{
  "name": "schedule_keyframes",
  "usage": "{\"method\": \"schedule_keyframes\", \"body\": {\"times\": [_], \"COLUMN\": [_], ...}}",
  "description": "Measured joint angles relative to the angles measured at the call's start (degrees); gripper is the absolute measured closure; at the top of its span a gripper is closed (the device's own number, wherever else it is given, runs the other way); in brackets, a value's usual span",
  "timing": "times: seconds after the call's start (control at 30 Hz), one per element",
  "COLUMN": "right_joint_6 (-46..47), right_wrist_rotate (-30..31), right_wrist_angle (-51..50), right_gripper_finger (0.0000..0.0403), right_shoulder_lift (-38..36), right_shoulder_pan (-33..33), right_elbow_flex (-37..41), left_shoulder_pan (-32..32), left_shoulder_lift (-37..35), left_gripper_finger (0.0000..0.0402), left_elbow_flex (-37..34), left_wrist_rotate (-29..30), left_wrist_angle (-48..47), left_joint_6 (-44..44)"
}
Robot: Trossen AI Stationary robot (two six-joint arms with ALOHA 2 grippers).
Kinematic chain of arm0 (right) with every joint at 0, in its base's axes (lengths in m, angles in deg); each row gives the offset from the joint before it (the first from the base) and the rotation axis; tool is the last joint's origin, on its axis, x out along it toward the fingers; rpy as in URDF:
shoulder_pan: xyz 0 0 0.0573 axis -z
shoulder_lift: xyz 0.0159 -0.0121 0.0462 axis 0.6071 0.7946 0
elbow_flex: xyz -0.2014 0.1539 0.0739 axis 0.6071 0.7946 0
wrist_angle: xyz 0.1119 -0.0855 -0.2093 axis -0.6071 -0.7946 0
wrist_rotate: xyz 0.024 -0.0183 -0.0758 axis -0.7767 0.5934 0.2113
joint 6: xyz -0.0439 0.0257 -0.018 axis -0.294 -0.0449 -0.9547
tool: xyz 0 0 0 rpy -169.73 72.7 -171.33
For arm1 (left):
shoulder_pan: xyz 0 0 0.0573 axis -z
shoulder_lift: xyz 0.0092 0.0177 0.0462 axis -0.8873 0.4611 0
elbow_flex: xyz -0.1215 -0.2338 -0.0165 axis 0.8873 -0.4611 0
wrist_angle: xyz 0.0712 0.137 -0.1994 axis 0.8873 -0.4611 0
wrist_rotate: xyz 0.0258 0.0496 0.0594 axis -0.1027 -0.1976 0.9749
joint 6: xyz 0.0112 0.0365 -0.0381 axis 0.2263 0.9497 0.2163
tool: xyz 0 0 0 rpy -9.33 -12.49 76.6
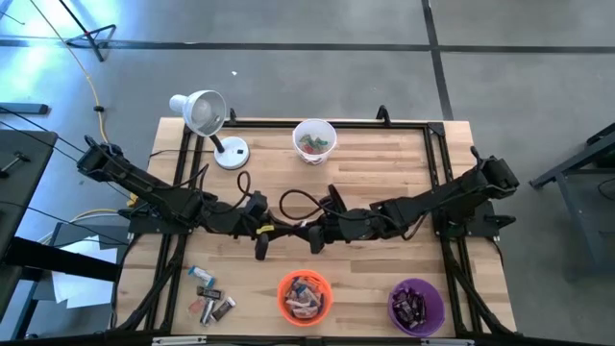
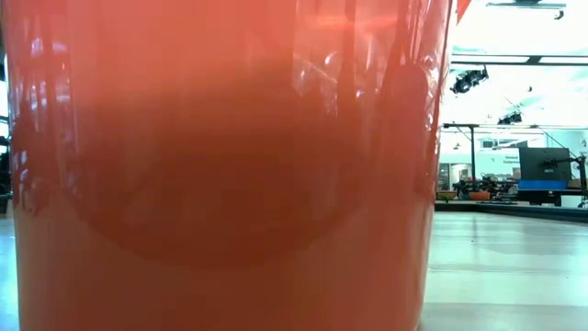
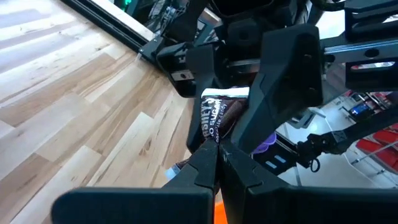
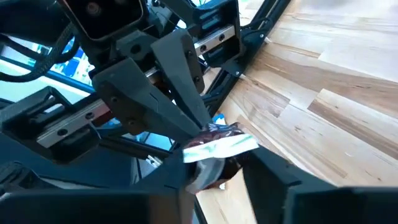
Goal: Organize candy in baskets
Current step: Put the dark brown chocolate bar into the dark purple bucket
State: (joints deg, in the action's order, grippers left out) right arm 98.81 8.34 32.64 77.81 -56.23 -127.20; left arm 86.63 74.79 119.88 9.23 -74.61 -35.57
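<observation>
Passing a dark brown and white wrapped candy bar [image 3: 219, 118] from one arm to the other, in the air above the middle of the pale wooden table [image 1: 384, 163]. Pinching one end of the bar in the left gripper [image 3: 216, 163], jaws closed tight on the wrapper. Bracketing the other end with the right gripper [image 1: 309, 238], jaws standing apart on either side of the bar; not showing whether the pads are touching it yet. Judging this as the handover step of sorting. Needing next a firm close of the right jaws on the free end, then a release by the left only once that hold is sure, or else risking a drop onto the boards. Probably heading after that for the round purple plastic basket [image 1: 394, 300] at the near right corner, already holding dark-wrapped pieces and lying on the right arm's side. Leaving alone for now the round orange plastic basket [image 1: 284, 288] with its mixed reddish wrappers, near the front edge, and the round white plastic basket [image 1: 314, 126] at the far edge. Leaving also a small cluster of loose wrapped candy pieces [image 1: 209, 294] near the front left corner, waiting to be sorted, so reckoning the job well along but not finished.
</observation>
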Motion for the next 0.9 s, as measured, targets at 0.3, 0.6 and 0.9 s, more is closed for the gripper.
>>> {"method": "schedule_keyframes", "body": {"times": [0.3, 0.6, 0.9], "right_joint_6": [-2.28, -1.63, -1.41], "right_wrist_rotate": [-0.34, -0.86, -1.01], "right_wrist_angle": [0.83, 1.62, 1.63], "right_gripper_finger": [0.0385, 0.0396, 0.04], "right_shoulder_lift": [0.02, 0.15, 0.21], "right_shoulder_pan": [0.0, -0.27, -0.59], "right_elbow_flex": [0.0, -0.01, -0.13], "left_shoulder_pan": [0.31, 0.24, 0.39], "left_shoulder_lift": [-0.07, -1.14, -3.8], "left_gripper_finger": [0.0401, 0.0396, 0.0367], "left_elbow_flex": [-0.02, 0.01, 0.02], "left_wrist_rotate": [-0.03, -2.33, -4.9], "left_wrist_angle": [-0.35, -2.41, -6.46], "left_joint_6": [0.0, 1.63, 1.16]}}
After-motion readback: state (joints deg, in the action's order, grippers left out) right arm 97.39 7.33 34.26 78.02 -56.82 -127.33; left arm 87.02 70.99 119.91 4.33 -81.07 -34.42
